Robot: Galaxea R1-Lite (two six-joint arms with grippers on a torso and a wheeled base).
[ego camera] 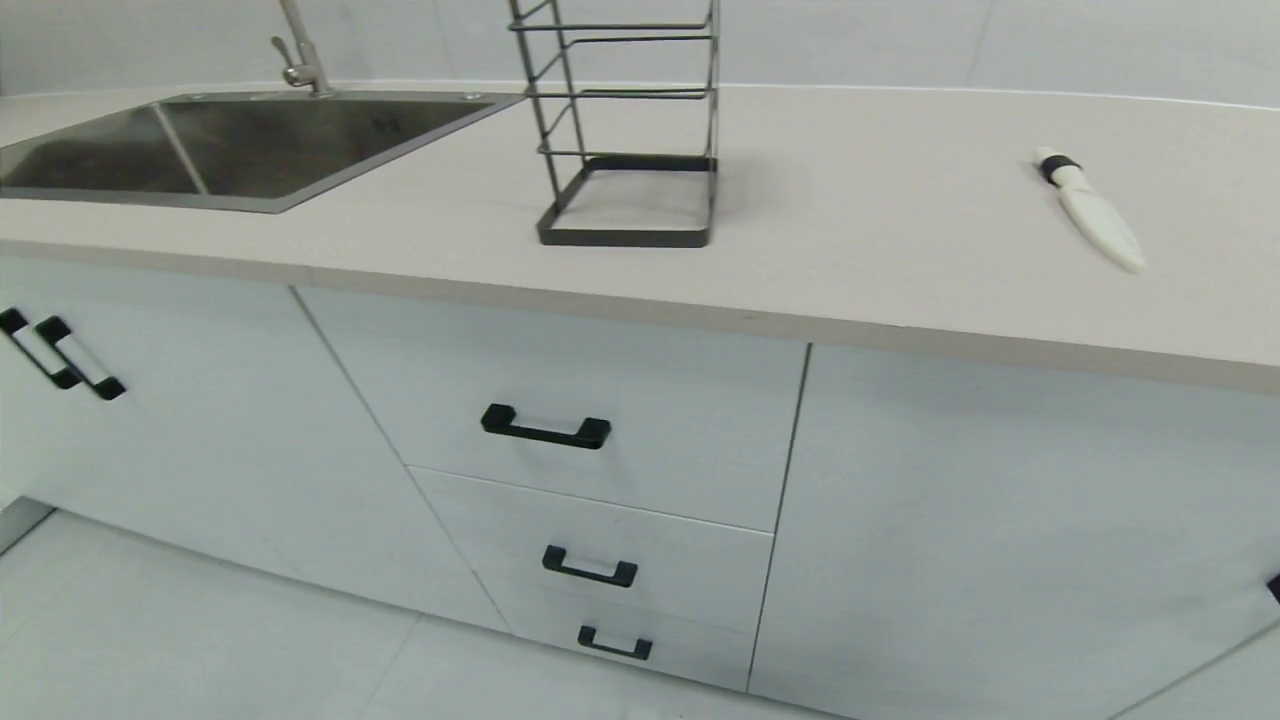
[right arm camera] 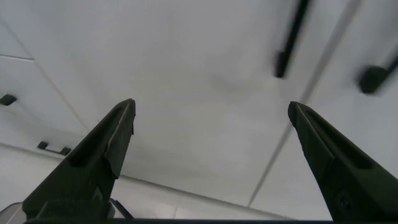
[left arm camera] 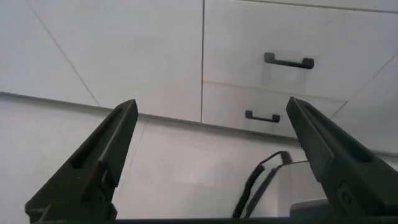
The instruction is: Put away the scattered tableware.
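Left claw (left arm camera: 211,102): mine, its fingers spread wide with nothing between them. It hangs low in front of the white cabinet fronts, over the pale floor (left arm camera: 186,162). Two drawer fronts with black handles lie past its tips, and a black cable (left arm camera: 258,183) loops near the floor.

Right claw (right arm camera: 210,104): mine, likewise open and empty, facing a plain white cabinet panel (right arm camera: 186,74). Black bar handles sit beyond its fingertips.

Item 1, white utensil (ego camera: 1090,208): knife-shaped, with a black band near its far end and a tapered tip toward the front. It lies flat on the desk (ego camera: 880,230), far to my right and well apart from everything else. Neither claw touches it.

Item 2, wire rack (ego camera: 627,130): black, upright, with open tiers and a rectangular base frame. It stands on the desk near the middle, between the sink and the white utensil. I see nothing in its tiers.

Item 3, sink (ego camera: 130,190): a steel basin set into the desk on my left, with a faucet (ego camera: 300,50) at its back edge.

Item 4, drawers (ego camera: 620,490): three stacked below the desk under the wire rack, all shut, each with one black handle.

Item 5, cabinet doors (ego camera: 200,420): white and shut. A pair of black handles (ego camera: 60,355) sits on those at my left, and a wide plain door is at my right.
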